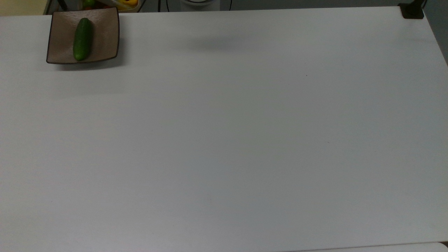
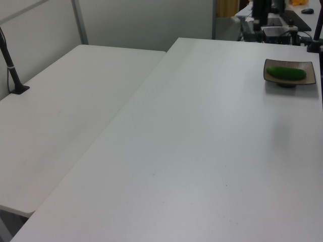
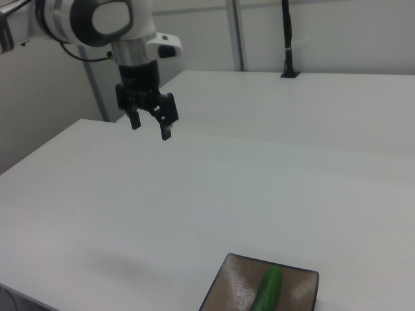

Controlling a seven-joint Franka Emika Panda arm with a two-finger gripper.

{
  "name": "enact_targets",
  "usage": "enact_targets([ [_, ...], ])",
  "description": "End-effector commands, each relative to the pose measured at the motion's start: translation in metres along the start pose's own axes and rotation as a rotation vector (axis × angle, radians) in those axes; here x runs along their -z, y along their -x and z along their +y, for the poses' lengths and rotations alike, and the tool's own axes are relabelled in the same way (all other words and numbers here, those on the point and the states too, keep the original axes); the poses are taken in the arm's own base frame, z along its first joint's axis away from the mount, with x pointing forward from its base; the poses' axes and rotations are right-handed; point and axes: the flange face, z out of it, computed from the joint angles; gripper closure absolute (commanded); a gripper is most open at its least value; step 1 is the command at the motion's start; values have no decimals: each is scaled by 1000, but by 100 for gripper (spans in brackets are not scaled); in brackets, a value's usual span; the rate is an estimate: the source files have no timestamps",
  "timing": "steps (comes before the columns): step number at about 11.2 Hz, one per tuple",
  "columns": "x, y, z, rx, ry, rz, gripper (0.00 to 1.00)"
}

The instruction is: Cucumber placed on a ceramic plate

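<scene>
The cucumber (image 1: 83, 39) lies lengthwise in the middle of the plate (image 1: 105, 35) at a far corner of the counter (image 1: 245, 140), while the gripper (image 3: 148, 123) hangs well apart above, jaws spread and empty, suggesting the placing is done.

A wide white table (image 1: 245, 140) carries the scene. One thing sits directly on it: the ceramic plate (image 1: 105, 35), tucked into the top view's upper-left corner.

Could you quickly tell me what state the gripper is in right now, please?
Gripper: open, holding nothing, above the table; the cucumber lies on the ceramic plate.
</scene>
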Motion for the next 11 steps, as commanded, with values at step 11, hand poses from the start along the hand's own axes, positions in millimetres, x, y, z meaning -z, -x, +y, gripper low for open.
enact_targets([
  [11,-39,-25,-56,59,75,66,0],
])
